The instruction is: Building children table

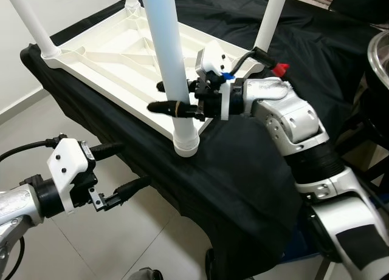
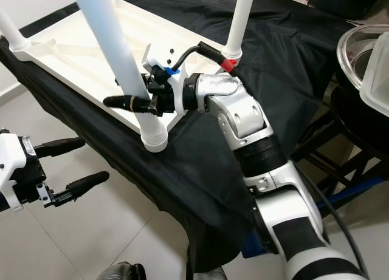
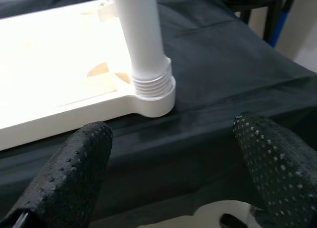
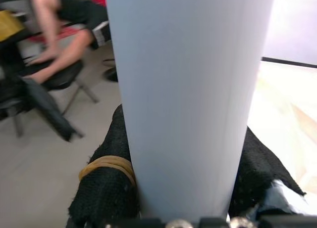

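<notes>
Head stereo pair looks forward-down at the near corner of the black-draped desk (image 1: 243, 170); both share it. Left wrist cam faces the white leg (image 3: 143, 45) base from nearby. Right wrist cam sits tight against the leg.

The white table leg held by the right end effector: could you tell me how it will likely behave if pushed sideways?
The white table leg looks like a rigid plastic tube, so it should stay stiff rather than bend. Its threaded base sits in the corner socket of the upturned tabletop, so it probably resists tipping. The smooth surface may slip in the right end effector.
</notes>
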{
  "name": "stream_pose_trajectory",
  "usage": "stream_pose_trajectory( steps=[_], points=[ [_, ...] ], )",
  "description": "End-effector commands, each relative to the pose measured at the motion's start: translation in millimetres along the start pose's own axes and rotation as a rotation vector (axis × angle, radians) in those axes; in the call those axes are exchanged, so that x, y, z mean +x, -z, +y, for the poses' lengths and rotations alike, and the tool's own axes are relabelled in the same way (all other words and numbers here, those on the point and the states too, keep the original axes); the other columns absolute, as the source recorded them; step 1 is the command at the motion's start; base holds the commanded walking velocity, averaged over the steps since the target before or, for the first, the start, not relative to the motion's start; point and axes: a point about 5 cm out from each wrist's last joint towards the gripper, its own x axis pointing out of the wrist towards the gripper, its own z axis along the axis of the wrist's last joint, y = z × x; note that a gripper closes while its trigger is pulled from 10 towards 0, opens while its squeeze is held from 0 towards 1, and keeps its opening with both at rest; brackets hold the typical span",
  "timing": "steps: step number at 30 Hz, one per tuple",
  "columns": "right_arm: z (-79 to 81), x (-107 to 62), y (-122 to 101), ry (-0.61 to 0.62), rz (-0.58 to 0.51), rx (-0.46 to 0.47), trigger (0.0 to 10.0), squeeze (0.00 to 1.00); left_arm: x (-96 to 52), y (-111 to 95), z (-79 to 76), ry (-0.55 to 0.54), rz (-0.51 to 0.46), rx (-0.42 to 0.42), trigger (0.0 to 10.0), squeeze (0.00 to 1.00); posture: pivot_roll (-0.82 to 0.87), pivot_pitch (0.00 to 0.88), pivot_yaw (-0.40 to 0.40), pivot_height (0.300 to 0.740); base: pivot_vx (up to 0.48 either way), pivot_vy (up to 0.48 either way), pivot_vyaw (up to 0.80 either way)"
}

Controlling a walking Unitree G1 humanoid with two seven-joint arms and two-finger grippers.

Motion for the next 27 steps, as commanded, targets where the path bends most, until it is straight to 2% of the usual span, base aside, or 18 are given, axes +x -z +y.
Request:
stream_pose_trajectory(
  steps=[1, 6, 9, 10, 11, 19, 23, 27],
  points=[
    [-0.7, -2.6, 30, 0.069, 0.130, 0.068, 10.0, 0.00, -3.0, 2, 2.5, -0.006, 0.025, 0.015, 10.0, 0.00, -0.01, 0.242, -0.066, 0.740, 0.000, 0.000, 0.00],
    [-0.1, -3.1, 39, 0.152, 0.158, 0.133, 10.0, 0.00, -2.4, 1, 6.8, -0.026, 0.013, 0.021, 10.0, 0.00, -0.01, 0.240, -0.066, 0.740, 0.000, 0.000, 0.00],
    [-5.6, -5.8, 45, 0.254, 0.186, 0.181, 10.0, 0.00, -2.8, 0, 10.9, -0.046, 0.009, 0.031, 10.0, 0.00, -0.01, 0.238, -0.066, 0.740, 0.000, 0.000, 0.00],
    [-5.6, -5.8, 45, 0.254, 0.186, 0.181, 10.0, 0.00, -2.8, 0, 10.9, -0.046, 0.009, 0.031, 10.0, 0.00, -0.01, 0.238, -0.066, 0.740, 0.000, 0.000, 0.00],
    [-11.0, -9.9, 51, 0.349, 0.215, 0.225, 10.0, 0.00, -4.0, -1, 14.3, -0.062, 0.008, 0.039, 10.0, 0.00, -0.01, 0.237, -0.066, 0.740, 0.000, 0.000, 0.00],
    [-13.9, -22.4, 63, 0.570, 0.277, 0.326, 10.0, 0.00, -5.6, 2, 17.6, -0.071, 0.010, 0.045, 10.0, 0.00, -0.01, 0.236, -0.062, 0.740, 0.000, 0.000, 0.00],
    [-13.9, -25.2, 64, 0.613, 0.267, 0.341, 10.0, 0.00, -5.1, 2, 17.6, -0.070, 0.008, 0.045, 10.0, 0.00, -0.01, 0.235, -0.057, 0.740, 0.000, 0.000, 0.00],
    [-13.6, -33.4, 62, 0.676, 0.173, 0.376, 10.0, 0.00, -2.6, 2, 16.8, -0.064, 0.007, 0.049, 10.0, 0.00, 0.00, 0.233, -0.049, 0.740, 0.000, 0.000, 0.00]
  ],
)
